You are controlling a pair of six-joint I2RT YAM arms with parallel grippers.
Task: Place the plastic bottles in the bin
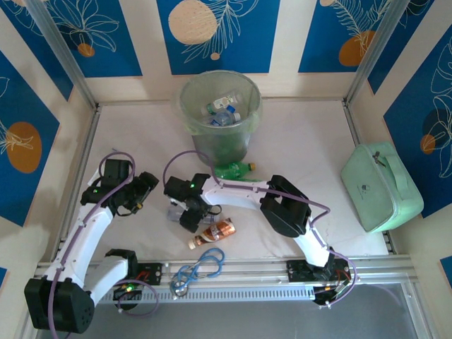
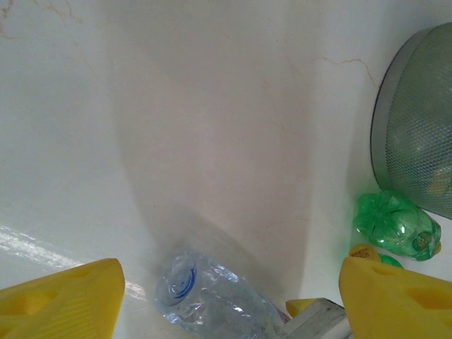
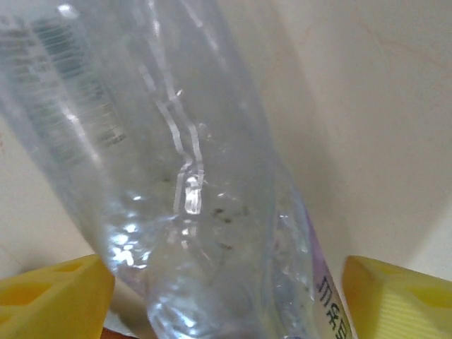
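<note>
A clear bottle (image 3: 176,176) lies on the table between the wide-apart yellow fingers (image 3: 56,300) of my right gripper (image 3: 227,267), which is open. From above, that gripper (image 1: 185,210) hangs over the clear bottle (image 1: 174,212). My left gripper (image 1: 141,192) is just to the left, open (image 2: 229,272) and empty, facing the same bottle (image 2: 212,300). A green bottle (image 1: 233,169) (image 2: 395,226) lies at the foot of the bin (image 1: 219,106) (image 2: 417,141), which holds several bottles. A brown bottle (image 1: 215,233) lies nearer the front.
A mint green case (image 1: 381,185) sits at the right of the table. A blue-grey looped cable (image 1: 201,267) lies on the front rail. Patterned walls close in the table on the left, back and right.
</note>
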